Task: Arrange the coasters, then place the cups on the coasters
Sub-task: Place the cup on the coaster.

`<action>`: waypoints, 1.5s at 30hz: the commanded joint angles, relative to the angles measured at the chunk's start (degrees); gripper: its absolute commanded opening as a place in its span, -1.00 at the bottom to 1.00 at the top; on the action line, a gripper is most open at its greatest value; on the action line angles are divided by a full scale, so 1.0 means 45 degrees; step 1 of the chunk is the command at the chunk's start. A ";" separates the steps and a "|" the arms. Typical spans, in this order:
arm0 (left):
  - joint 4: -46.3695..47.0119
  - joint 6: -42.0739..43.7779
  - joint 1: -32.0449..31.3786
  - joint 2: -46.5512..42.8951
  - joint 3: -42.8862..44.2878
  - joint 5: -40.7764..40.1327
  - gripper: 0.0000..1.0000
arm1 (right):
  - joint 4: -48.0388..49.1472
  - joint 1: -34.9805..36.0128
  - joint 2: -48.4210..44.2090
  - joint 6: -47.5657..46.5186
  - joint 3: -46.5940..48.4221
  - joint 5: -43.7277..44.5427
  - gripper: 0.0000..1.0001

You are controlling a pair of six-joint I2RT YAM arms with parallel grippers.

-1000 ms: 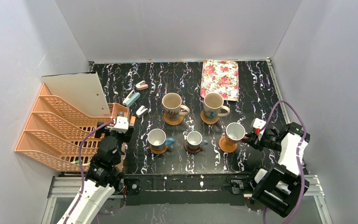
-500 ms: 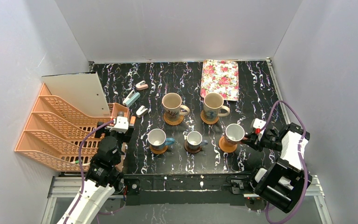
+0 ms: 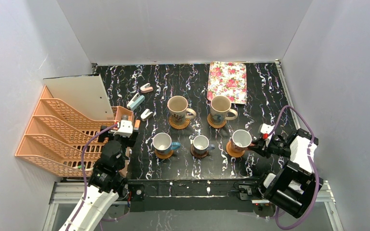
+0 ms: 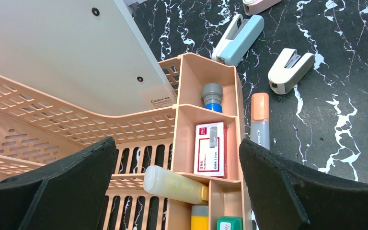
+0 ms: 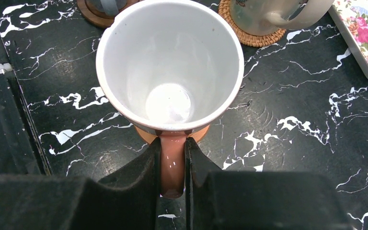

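Fingers [image 5: 139, 179] of the right gripper [image 5: 172, 153], at the bottom of the wrist view, are pinched tight on the reddish handle of a small white-lined cup [image 5: 170, 62]. This cup sits over a smooth orange-brown coaster [image 5: 200, 134] at the lower right of the black marbled table [image 3: 270, 96]; whether its base presses on the disc cannot be told. At the lower left of the overhead view the left gripper [image 4: 177, 143] hangs with its fingers spread wide and nothing between them, above a peach desk organiser [image 4: 184, 86] holding small stationery. In the same front row, left of the held cup, a middle cup [image 3: 201, 143] stands on a dark coaster [image 3: 195, 153], and a blue-handled cup [image 3: 162, 142] stands on a second orange-brown coaster [image 3: 165, 155]. Behind them, near the frame's centre, a left beige cup [image 3: 177, 108] rests on a left woven coaster [image 3: 179, 123] and a right beige cup [image 3: 219, 108] on a right woven coaster [image 3: 215, 122]. Farthest back, at the upper right, lies a floral tray [image 3: 228, 81], just beyond the right beige cup.
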 commanded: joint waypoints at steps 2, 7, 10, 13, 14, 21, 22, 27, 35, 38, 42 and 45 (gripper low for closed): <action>0.0123 -0.0027 0.0060 0.0041 -0.0157 -0.0155 0.96 | 0.0005 -0.0054 0.0195 -0.0338 0.0022 -0.0971 -0.97; 0.0123 -0.0027 0.0060 0.0041 -0.0156 -0.0150 0.96 | 0.0083 -0.0055 0.0326 -0.0343 0.0061 -0.0851 -0.97; 0.0121 -0.0027 0.0060 0.0041 -0.0156 -0.0145 0.96 | 0.0083 -0.0056 0.0381 -0.0379 0.0049 -0.0851 -0.97; 0.0123 -0.0027 0.0060 0.0041 -0.0156 -0.0147 0.96 | 0.0083 -0.0050 0.0433 -0.0437 0.0027 -0.0830 -0.97; 0.0123 -0.0027 0.0060 0.0041 -0.0156 -0.0150 0.96 | 0.0083 -0.0048 0.0435 -0.0460 0.0023 -0.0812 -0.97; 0.0129 -0.0027 0.0060 0.0071 -0.0161 -0.0139 0.96 | 0.0196 -0.0065 0.0577 -0.0541 -0.0074 -0.0756 -0.97; 0.0131 -0.0027 0.0060 0.0062 -0.0157 -0.0144 0.96 | 0.0197 -0.0059 0.0599 -0.0563 -0.0066 -0.0754 -0.97; 0.0140 -0.0027 0.0050 0.0066 -0.0157 -0.0149 0.96 | 0.0292 -0.0054 0.0639 -0.0595 -0.0146 -0.0714 -0.97; 0.0141 -0.0029 0.0060 0.0088 -0.0168 -0.0149 0.96 | 0.0178 -0.0042 0.0574 -0.0817 -0.0216 -0.0683 -0.97; 0.0133 -0.0027 0.0060 0.0085 -0.0170 -0.0144 0.96 | 0.0143 -0.0036 0.0514 -0.0920 -0.0257 -0.0649 -0.97; 0.0141 -0.0027 0.0060 0.0087 -0.0171 -0.0129 0.96 | -0.0001 -0.0050 0.0485 -0.1163 -0.0289 -0.0605 -0.97; 0.0141 -0.0028 0.0060 0.0070 -0.0157 -0.0130 0.96 | -0.0088 -0.0041 0.0505 -0.1281 -0.0300 -0.0588 -0.97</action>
